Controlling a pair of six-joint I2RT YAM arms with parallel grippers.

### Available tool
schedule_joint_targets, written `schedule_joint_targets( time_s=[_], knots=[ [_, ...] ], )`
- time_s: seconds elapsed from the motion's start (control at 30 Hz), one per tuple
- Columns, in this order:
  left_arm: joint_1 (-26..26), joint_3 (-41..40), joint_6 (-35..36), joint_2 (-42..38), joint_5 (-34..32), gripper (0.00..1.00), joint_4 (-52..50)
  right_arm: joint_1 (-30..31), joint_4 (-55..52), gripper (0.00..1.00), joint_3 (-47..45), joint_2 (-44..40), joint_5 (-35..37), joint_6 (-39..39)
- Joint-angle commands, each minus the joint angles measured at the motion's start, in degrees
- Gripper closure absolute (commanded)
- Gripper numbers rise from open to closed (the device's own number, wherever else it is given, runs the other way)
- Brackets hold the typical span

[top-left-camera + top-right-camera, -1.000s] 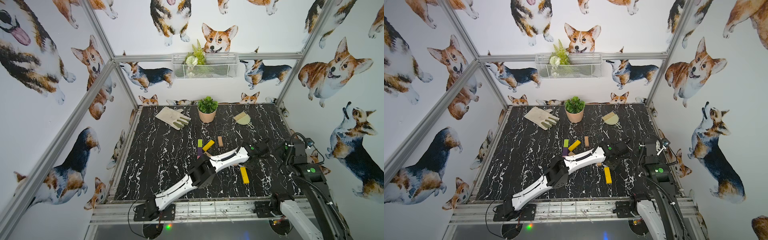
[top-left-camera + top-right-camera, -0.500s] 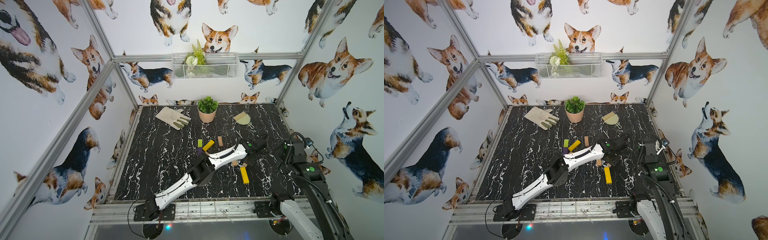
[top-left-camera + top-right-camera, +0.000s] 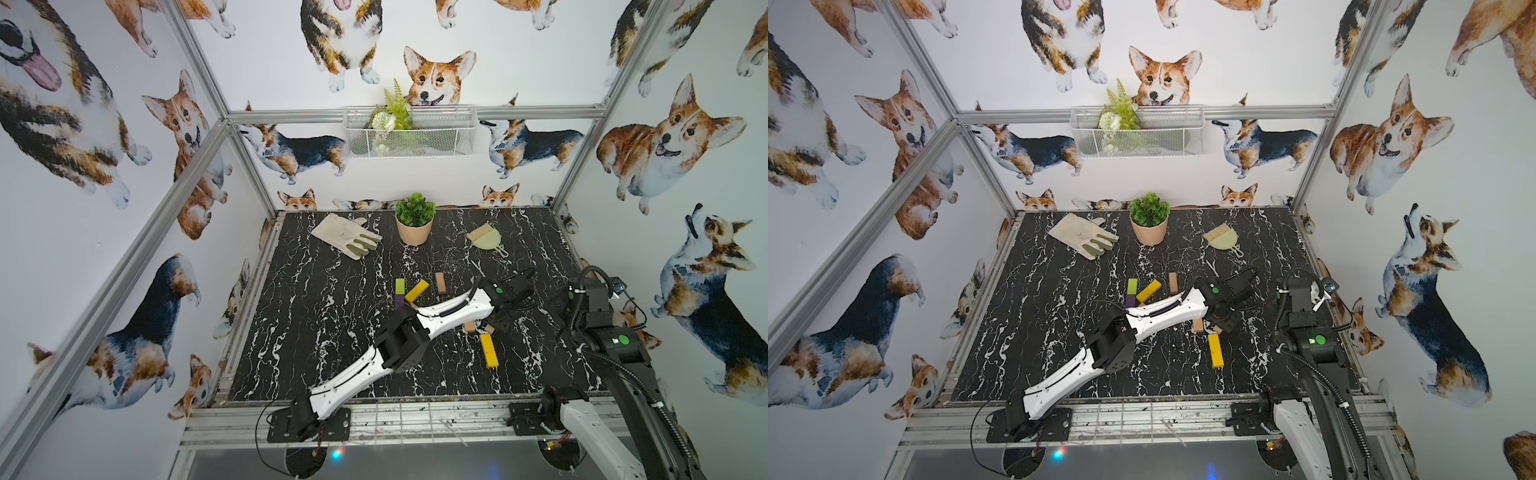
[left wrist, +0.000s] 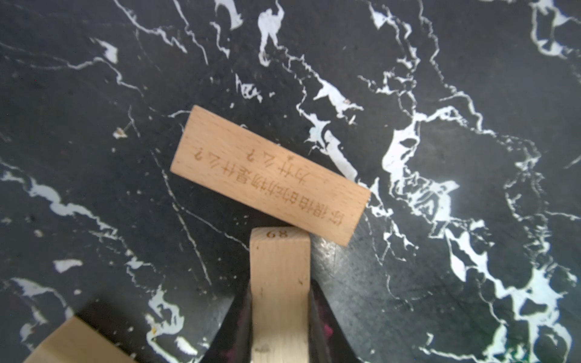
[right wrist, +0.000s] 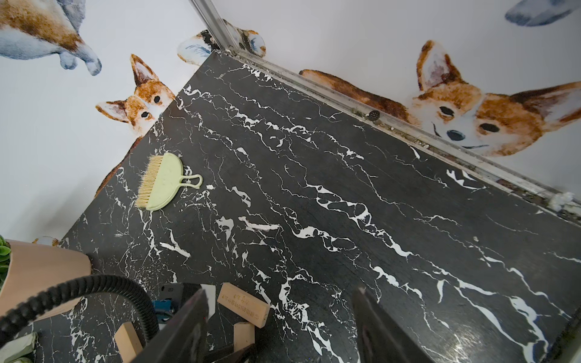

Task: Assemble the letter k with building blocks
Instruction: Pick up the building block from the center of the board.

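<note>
black marble table (image 3: 332,299), building blocks lie mid to right. left arm (image 3: 449,309) reaches across it. right gripper (image 5: 279,301) over the table's right side, jaws spread, nothing between. left gripper (image 4: 280,290) clamps a numbered tan block (image 4: 279,264) by its long sides. block's end sits just beside an engraved tan block (image 4: 270,176) lying flat; contact unclear. yellow block (image 3: 488,350) near. green block (image 3: 400,286), purple block (image 3: 399,301) and angled yellow block (image 3: 416,290) cluster mid-table.
</note>
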Motion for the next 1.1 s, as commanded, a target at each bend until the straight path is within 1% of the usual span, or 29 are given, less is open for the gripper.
schedule_joint_targets(
  time_s=[0.0, 0.07, 0.13, 0.2, 0.27, 0.33, 0.4, 0.47, 0.5, 0.6, 0.8, 0.9, 0.97, 1.07],
  knots=[
    [0.3, -0.8, -1.1, 1.1, 1.6, 0.61, -5.9, 0.0, 0.3, 0.26, -0.1, -0.1, 0.3, 1.7],
    [0.3, -0.9, -1.3, 1.0, 1.5, 0.54, -6.0, -0.1, 0.2, 0.26, -0.2, -0.2, 0.3, 1.6],
    [0.3, -1.1, -1.5, 0.8, 1.5, 0.49, -6.1, 0.0, 0.2, 0.26, -0.2, -0.2, 0.3, 1.7],
    [0.2, -1.6, -1.5, 0.4, 1.8, 0.49, -5.8, 0.0, 0.2, 0.26, -0.3, -0.1, 0.2, 1.6],
    [0.2, -2.1, -1.5, 0.2, 1.9, 0.53, -5.4, 0.0, 0.2, 0.26, -0.3, -0.1, 0.3, 1.7],
    [0.2, -2.1, -1.5, 0.4, 2.0, 0.63, -5.5, 0.0, 0.2, 0.26, -0.4, -0.1, 0.2, 1.7],
    [0.3, -2.1, -1.5, 0.3, 1.8, 0.76, -5.7, 0.0, 0.1, 0.26, -0.4, -0.2, 0.2, 1.8],
    [0.3, -2.1, -1.6, 0.0, 1.5, 0.82, -5.8, 0.0, 0.2, 0.26, -0.4, -0.3, 0.2, 1.8],
    [0.3, -2.1, -1.6, -0.2, 1.1, 0.84, -5.8, 0.0, 0.2, 0.26, -0.5, -0.3, 0.2, 1.8],
    [0.4, -2.2, -2.2, -1.5, -0.2, 0.85, -5.9, 0.0, 0.3, 0.26, -0.5, -0.2, 0.1, 1.9],
    [3.0, -3.3, -4.4, -8.3, -2.5, 0.85, -5.6, 0.0, 0.3, 0.26, -0.5, -0.3, 0.0, 1.7],
    [4.5, -7.7, -5.3, -14.0, -3.7, 0.84, -3.2, 0.0, 0.5, 0.26, -0.6, -0.1, -0.2, 1.6],
    [5.7, -12.0, -6.9, -17.5, -4.9, 0.82, -2.0, 0.0, 0.6, 0.26, -0.8, 0.1, -0.5, 1.6],
    [7.5, -19.9, -10.4, -22.7, -7.2, 0.82, 0.3, 0.0, 1.0, 0.26, -1.1, 0.3, -0.9, 1.8]
  ],
)
